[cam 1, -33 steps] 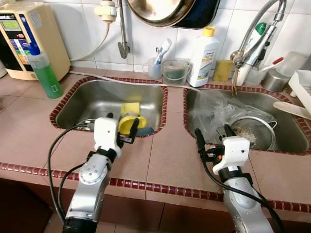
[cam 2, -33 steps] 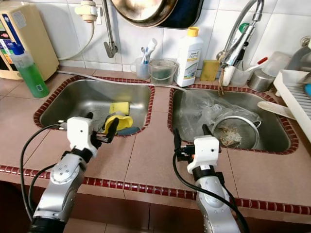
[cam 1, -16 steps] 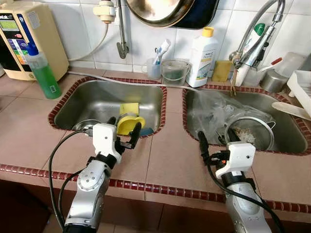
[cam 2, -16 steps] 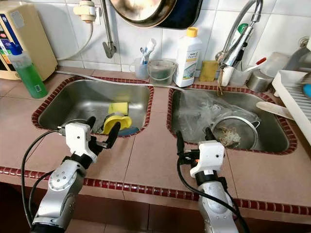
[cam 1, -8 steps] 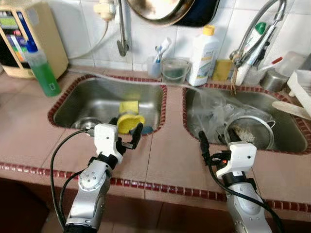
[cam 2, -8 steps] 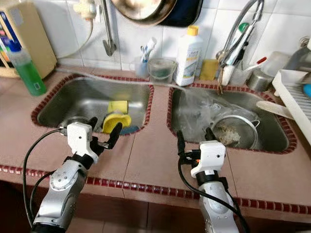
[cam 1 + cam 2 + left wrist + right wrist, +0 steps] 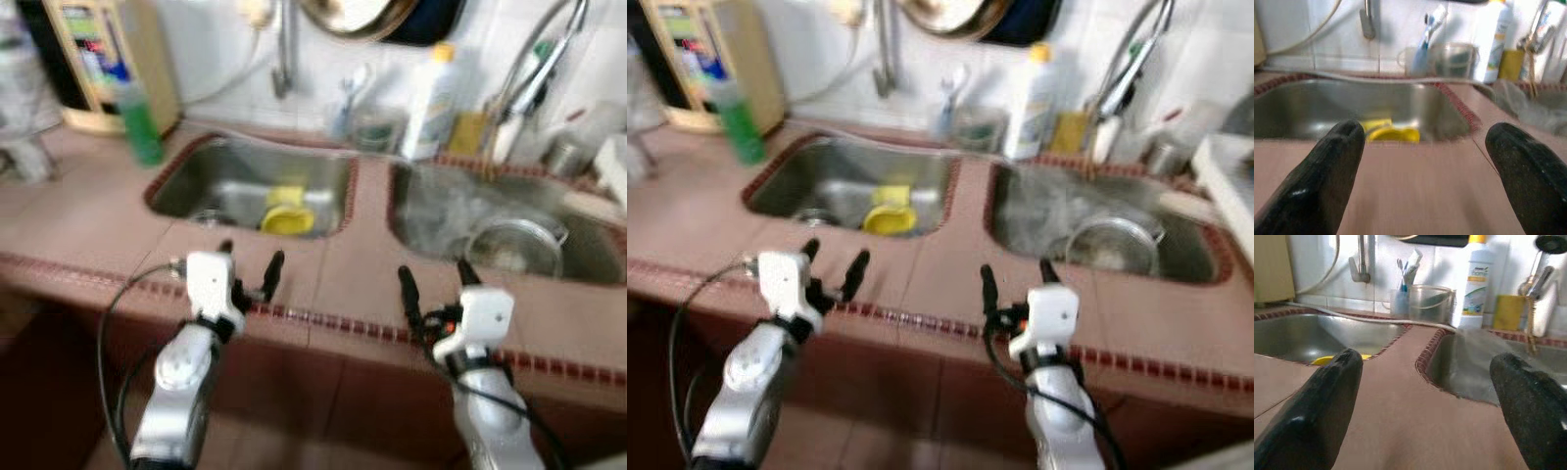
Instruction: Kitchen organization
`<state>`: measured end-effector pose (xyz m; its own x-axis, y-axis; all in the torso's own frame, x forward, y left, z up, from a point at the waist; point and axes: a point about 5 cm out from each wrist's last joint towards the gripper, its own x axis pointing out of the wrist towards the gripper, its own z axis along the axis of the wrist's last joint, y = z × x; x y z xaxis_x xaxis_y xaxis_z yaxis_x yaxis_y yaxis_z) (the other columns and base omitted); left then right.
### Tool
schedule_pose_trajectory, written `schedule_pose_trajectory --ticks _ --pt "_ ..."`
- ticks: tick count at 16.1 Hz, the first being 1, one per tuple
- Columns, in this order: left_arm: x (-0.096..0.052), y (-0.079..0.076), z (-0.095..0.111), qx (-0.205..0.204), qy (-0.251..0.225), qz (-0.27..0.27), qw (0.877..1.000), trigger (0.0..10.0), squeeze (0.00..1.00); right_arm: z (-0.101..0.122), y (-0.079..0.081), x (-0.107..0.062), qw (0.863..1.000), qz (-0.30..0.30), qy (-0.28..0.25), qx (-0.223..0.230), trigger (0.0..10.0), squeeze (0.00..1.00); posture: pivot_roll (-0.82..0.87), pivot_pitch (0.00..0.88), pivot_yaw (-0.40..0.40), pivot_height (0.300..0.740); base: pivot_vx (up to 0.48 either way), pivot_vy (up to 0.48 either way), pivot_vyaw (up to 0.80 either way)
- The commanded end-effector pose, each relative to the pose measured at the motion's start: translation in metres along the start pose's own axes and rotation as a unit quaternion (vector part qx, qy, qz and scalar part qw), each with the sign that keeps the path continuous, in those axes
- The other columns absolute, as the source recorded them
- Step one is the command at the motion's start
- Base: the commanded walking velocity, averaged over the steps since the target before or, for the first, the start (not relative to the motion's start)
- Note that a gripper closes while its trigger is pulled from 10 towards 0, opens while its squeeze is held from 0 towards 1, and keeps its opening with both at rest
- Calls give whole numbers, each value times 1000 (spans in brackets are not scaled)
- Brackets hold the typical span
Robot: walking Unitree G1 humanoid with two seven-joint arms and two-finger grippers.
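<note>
A yellow plastic piece (image 7: 286,220) lies in the left sink (image 7: 225,176) beside a yellow sponge (image 7: 284,196); the left wrist view shows the yellow piece (image 7: 1388,133) past the counter tiles. My left gripper (image 7: 251,257) is open and holds nothing, hovering over the counter's front edge, short of that sink. My right gripper (image 7: 432,269) is open too, above the front edge before the right sink (image 7: 431,211). The head views are blurred.
A metal strainer bowl (image 7: 514,245) and clear plastic sit in the right sink. Along the back wall stand a white bottle (image 7: 436,88), a green bottle (image 7: 145,122), a beige water dispenser (image 7: 103,59), cups and a faucet (image 7: 534,59). Dark cabinet fronts lie below the counter edge.
The whole picture has shifted and blurred: the camera has drawn back from the counter. Both grippers, still open, now sit over the front edge instead of near the sinks.
</note>
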<state>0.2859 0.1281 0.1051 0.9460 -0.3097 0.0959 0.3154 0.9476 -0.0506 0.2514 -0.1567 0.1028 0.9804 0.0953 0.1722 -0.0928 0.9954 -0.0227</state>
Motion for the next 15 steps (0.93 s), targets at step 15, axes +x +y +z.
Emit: schedule_pose_trajectory --ticks 15 --pt "3 -1 6 9 -5 -6 1000 10000 0 -3 -2 -3 1000 -1 7 -5 10000 0 -54 0 -15 740 -256 0 0"
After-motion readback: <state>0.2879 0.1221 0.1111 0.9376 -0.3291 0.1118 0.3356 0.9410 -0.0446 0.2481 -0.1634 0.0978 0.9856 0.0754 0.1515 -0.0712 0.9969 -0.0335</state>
